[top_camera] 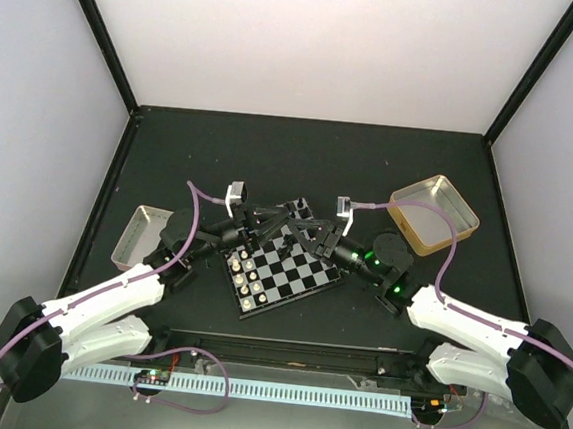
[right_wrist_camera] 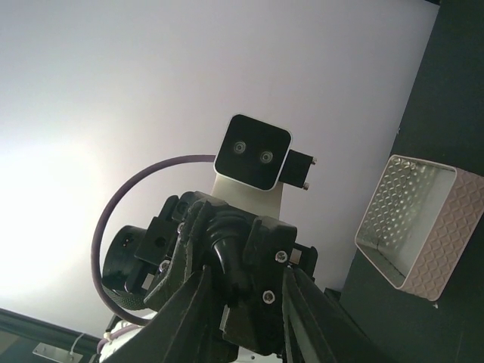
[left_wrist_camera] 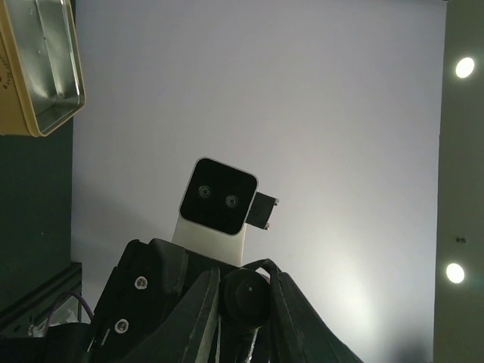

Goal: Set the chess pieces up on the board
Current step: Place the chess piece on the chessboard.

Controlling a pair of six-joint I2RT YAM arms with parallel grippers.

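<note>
The board (top_camera: 287, 267) lies at the table's middle, with cream-white chess pieces (top_camera: 245, 277) along its left edge. Both grippers meet tip to tip above its far corner. My left gripper (left_wrist_camera: 243, 301) is shut on a black chess piece, whose round base (left_wrist_camera: 243, 295) faces the left wrist camera. In the right wrist view the same black piece (right_wrist_camera: 240, 261) points out of the left gripper's fingers. Its head sits between the fingers of my right gripper (right_wrist_camera: 246, 281). These stand partly closed around the piece, with a gap on each side.
A gold tin (top_camera: 434, 214) sits at the back right and also shows in the left wrist view (left_wrist_camera: 38, 68). A silver-pink tray (top_camera: 142, 234) lies left of the board, and its embossed wall (right_wrist_camera: 416, 227) shows in the right wrist view. Black frame posts stand at the table's corners.
</note>
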